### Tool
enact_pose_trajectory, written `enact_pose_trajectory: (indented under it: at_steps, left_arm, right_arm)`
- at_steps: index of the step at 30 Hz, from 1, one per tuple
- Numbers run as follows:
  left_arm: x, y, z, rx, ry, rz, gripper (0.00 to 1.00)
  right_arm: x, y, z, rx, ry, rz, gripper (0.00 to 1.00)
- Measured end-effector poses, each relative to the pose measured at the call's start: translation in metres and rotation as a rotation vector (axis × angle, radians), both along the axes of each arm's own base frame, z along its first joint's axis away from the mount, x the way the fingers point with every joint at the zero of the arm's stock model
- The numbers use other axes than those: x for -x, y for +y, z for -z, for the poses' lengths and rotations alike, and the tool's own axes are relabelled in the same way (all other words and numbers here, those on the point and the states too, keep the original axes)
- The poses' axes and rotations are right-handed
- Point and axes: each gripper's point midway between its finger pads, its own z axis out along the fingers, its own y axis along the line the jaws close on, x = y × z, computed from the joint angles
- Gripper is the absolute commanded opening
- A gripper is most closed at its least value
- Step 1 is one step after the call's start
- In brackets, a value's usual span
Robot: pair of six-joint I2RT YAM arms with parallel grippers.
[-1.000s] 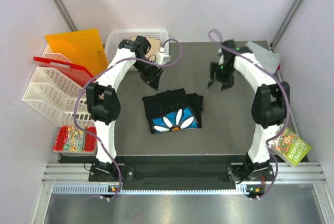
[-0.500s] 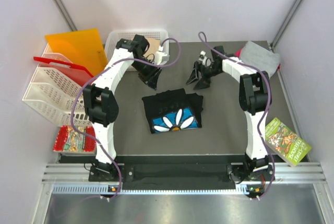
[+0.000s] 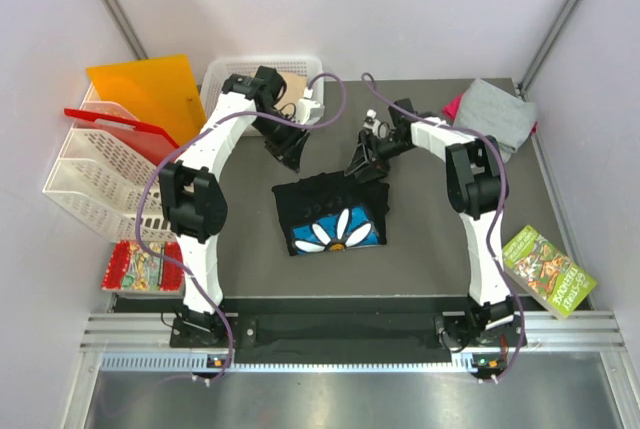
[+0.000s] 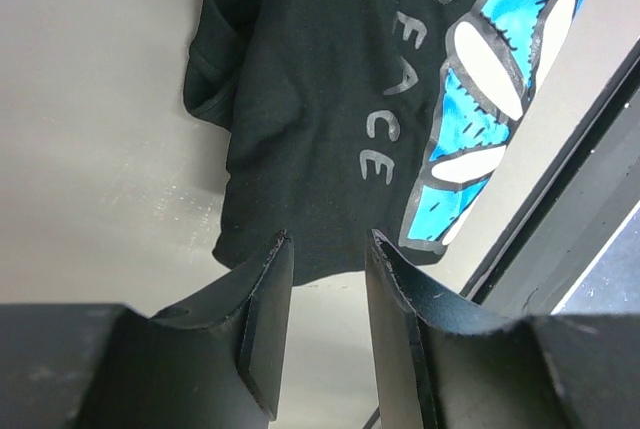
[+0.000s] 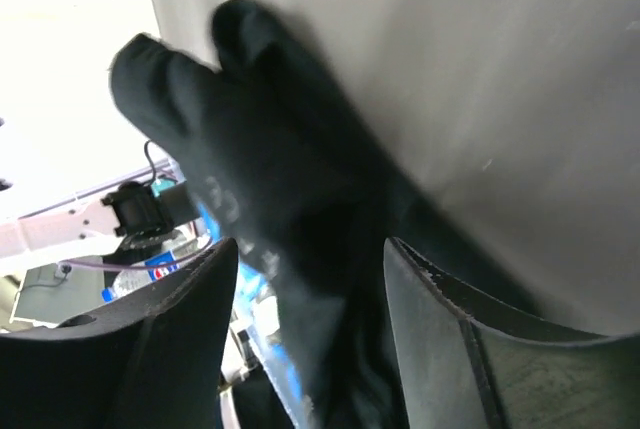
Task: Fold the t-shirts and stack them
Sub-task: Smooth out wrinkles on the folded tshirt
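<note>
Black t-shirt [image 3: 325, 199]: a folded soft cloth shirt with a blue-and-white flower print and grey "PEACE" lettering. It lay flat on the dark grey table top [image 3: 430, 239], between your two grippers and on the base side of both.
Left gripper [image 3: 291, 156]: you had it over bare table just beyond the shirt's far left corner, apart from the cloth.
Left jaws: they stood at a narrow gap with nothing in it. In the wrist view the black fingers [image 4: 262, 334] pointed at the shirt's hem, and the lettering and print spread out ahead of the tips.
Right gripper [image 3: 366, 169]: you had it at the shirt's far right corner, facing the left gripper across the cloth.
Right jaws: they stood wide apart. Its wrist view was blurred, with black cloth showing in the gap and beyond it. You could not tell whether either pad touched the cloth.
Grey folded t-shirt [image 3: 498, 114]: it lay at the table's far right corner, well apart from the right jaws on their outer side.
Pink t-shirt [image 3: 453, 107]: only an edge showed, touching the grey one on the side nearer the right jaws.
Tan t-shirt [image 3: 292, 82]: it sat in the white plastic basket [image 3: 225, 74] just behind the left jaws, partly hidden by that arm.
Orange plastic sheet [image 3: 145, 89]: it leaned to the outer side of the left jaws, well apart from them.
</note>
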Motion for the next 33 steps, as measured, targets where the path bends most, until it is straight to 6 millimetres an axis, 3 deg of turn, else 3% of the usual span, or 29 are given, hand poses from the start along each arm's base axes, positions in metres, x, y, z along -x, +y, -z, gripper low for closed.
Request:
enact_pose_trajectory:
  at_steps: [4,12,15,17,21,22,24,29,33]
  left_arm:
    - [-0.001,0.001,0.001,-0.009,-0.003,-0.001,0.40]
    - [0.002,0.003,0.005,-0.019,0.005,-0.002,0.40]
    - [0.017,0.012,0.021,-0.051,0.061,-0.004,0.40]
    - [0.035,0.021,0.039,-0.085,0.137,-0.010,0.40]
    - [0.057,0.042,0.063,-0.119,0.262,-0.055,0.48]
    - [0.057,0.047,0.065,-0.115,0.276,-0.080,0.56]
    - [0.053,0.057,0.065,-0.103,0.289,-0.129,0.61]
    - [0.044,0.076,0.071,-0.080,0.300,-0.227,0.62]
    - [0.049,0.073,0.081,-0.075,0.321,-0.240,0.61]
  right_arm:
    - [0.004,0.006,0.021,-0.002,0.055,-0.015,0.50]
    - [0.006,0.018,0.021,-0.005,0.044,-0.037,0.46]
    - [0.004,0.023,0.020,-0.003,0.032,-0.034,0.38]
    - [0.002,0.026,0.018,-0.008,0.028,-0.029,0.27]
    - [-0.001,0.027,0.017,-0.012,0.024,-0.018,0.11]
    - [-0.002,0.028,0.016,-0.011,0.025,-0.015,0.08]
    - [-0.002,0.027,0.015,-0.007,0.024,-0.011,0.05]
    - [-0.004,0.027,0.008,-0.001,0.006,-0.003,0.00]
    - [-0.006,0.027,-0.003,-0.006,-0.021,-0.001,0.00]
